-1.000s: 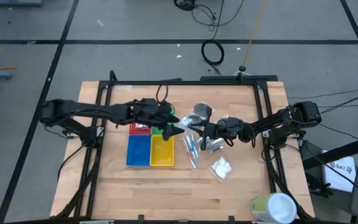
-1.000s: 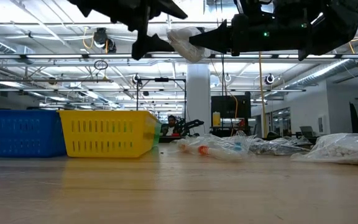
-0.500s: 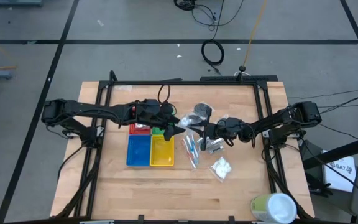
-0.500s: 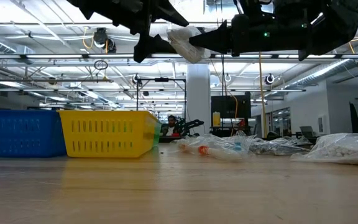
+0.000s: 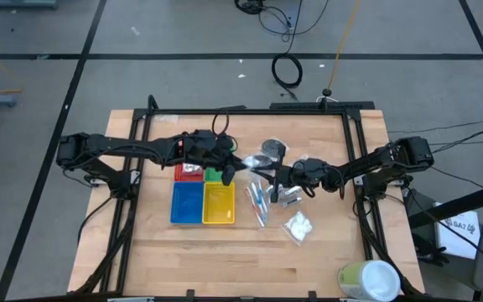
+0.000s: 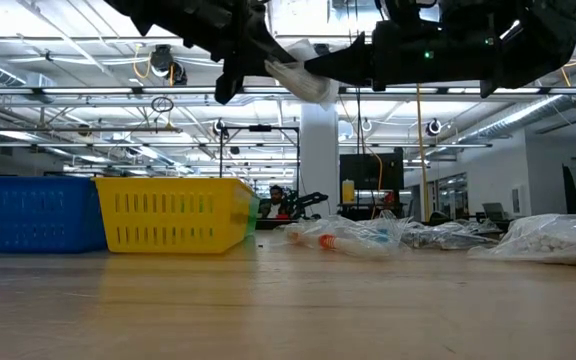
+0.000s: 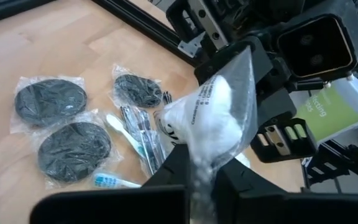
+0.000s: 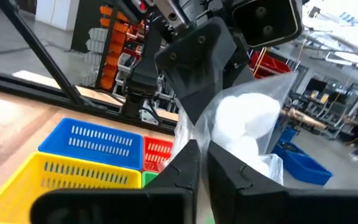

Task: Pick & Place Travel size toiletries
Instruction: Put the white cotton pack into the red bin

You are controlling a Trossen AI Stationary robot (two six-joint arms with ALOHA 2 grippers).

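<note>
Since the earlier frame my left tool [image 5: 240, 161] has gone from spread to pinched on the white packet [image 7: 213, 118], which my right tool [image 5: 268, 172] also pinches from the opposite end. Held between both at frame centre above the bench [image 5: 325, 252], its long axis runs left-right; judged nearer the left arm, trays [image 5: 204, 201] lying lower left.
</note>
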